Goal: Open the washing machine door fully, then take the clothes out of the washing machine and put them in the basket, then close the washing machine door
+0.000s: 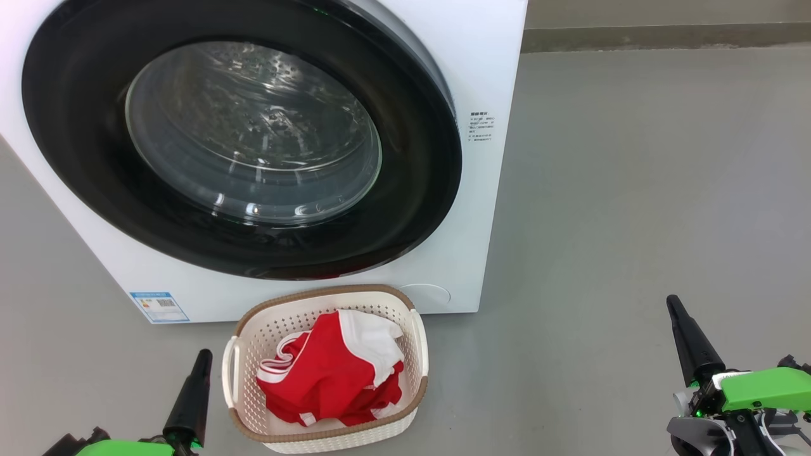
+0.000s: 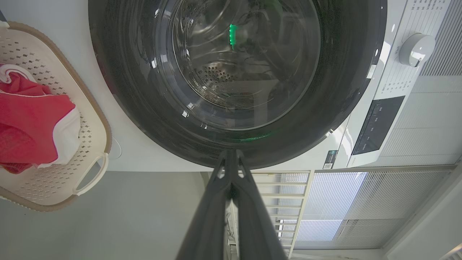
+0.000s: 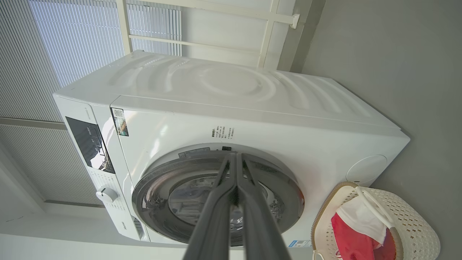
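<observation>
The washing machine (image 1: 481,76) fills the upper left of the head view. Its door (image 1: 82,190) lies flat against the front, and the steel drum shows through the glass bowl. On the floor just before the machine stands the basket (image 1: 419,354) with the red and white clothes (image 1: 329,377) inside. My left gripper (image 1: 204,356) is shut and empty, just left of the basket. My right gripper (image 1: 672,303) is shut and empty, well to the basket's right. In the left wrist view the left gripper (image 2: 231,153) points at the door's rim (image 2: 119,90). The right gripper (image 3: 234,156) points at the machine (image 3: 325,151).
Grey floor (image 1: 633,190) spreads to the machine's right, up to a wall base at the back. The machine's control panel (image 2: 377,124) and dial (image 2: 415,48) sit beside the door. Window blinds and a white frame (image 3: 267,32) stand behind the machine.
</observation>
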Motion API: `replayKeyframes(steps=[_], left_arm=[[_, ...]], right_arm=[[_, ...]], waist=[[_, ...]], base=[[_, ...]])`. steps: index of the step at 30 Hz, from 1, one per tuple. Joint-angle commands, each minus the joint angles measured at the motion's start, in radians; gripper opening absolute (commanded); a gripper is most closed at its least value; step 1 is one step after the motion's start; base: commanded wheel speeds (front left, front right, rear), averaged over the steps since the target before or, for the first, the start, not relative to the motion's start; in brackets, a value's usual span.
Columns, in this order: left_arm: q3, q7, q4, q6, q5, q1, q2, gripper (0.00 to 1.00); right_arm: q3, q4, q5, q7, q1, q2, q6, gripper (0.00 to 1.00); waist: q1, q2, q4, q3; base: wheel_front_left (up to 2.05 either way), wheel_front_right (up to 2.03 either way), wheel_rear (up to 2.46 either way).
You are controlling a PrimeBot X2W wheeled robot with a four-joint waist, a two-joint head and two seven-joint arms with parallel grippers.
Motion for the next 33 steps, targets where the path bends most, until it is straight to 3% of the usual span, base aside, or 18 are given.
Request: replayKeyframes(steps=[1, 33], left_arm=[[0.036, 0.006, -0.025, -0.007, 0.001, -0.038, 0.017, 0.0], [0.045, 0.013, -0.025, -0.007, 0.008, -0.039, 0.011, 0.0]], right_arm=[[0.017, -0.03, 0.006, 0.004, -0.042, -0.009, -0.001, 0.0], [0.012, -0.03, 0.001, 0.009, -0.042, -0.005, -0.001, 0.0]], waist=[[0.0, 0.0, 0.0, 0.0], [0.0, 0.0, 0.0, 0.0]], base=[[0.0, 0.0, 0.0], [0.0, 0.0, 0.0]])
